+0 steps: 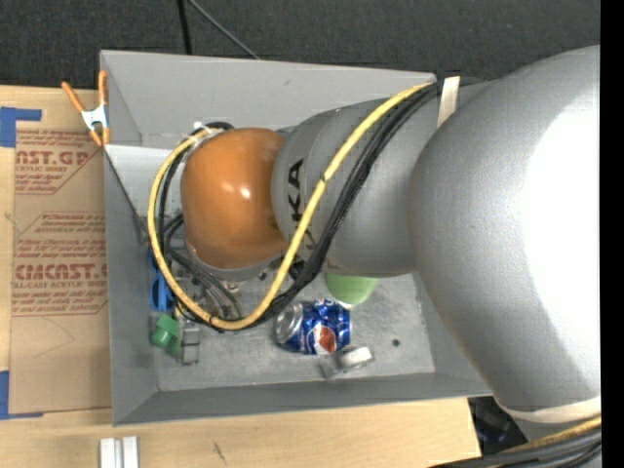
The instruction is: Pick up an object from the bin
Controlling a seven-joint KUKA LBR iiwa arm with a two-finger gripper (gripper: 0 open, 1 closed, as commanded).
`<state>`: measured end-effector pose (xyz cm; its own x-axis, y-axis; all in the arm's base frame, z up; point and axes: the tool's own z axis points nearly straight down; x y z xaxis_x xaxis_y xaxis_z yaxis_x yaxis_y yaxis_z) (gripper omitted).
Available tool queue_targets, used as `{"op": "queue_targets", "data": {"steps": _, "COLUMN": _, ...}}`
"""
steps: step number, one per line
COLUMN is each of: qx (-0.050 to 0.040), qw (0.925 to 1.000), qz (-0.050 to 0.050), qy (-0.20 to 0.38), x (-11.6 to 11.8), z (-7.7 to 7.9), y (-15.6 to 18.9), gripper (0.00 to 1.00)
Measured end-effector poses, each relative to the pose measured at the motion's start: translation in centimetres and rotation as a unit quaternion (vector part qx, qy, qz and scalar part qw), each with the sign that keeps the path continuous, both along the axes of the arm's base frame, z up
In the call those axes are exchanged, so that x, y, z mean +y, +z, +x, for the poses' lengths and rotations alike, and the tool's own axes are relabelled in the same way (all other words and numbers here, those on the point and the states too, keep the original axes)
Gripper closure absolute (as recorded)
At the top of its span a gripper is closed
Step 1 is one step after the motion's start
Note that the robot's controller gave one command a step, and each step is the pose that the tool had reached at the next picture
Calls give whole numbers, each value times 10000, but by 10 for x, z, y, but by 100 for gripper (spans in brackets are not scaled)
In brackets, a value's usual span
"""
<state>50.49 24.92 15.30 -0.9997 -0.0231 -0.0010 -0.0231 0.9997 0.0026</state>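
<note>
My gripper (211,286) reaches down into the left part of the bin, under the orange cover, and only a little of its dark metal body shows. Just left of it lies a blue thing (161,292) against the bin's left wall. Below that sit a small green block (165,332) and a small grey piece (189,345). To the gripper's right, a crushed blue, red and white drink can (315,328) lies on the floor near the front wall.
A pale green rounded thing (349,287) peeks out from under the arm above the can. A small silver-grey piece (351,357) lies at the front wall, right of the can. The arm hides the bin's middle and right.
</note>
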Motion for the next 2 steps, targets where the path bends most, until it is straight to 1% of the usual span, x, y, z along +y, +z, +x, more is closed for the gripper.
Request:
{"op": "queue_targets", "data": {"steps": 1, "qx": 9, "qw": 9997, "qz": -17, "qy": -226, "x": -44, "z": 16, "y": -87, "gripper": 0}}
{"op": "queue_targets", "data": {"steps": 2, "qx": -9, "qw": 9998, "qz": 0, "qy": -207, "x": -41, "z": 17, "y": -82, "gripper": 100}}
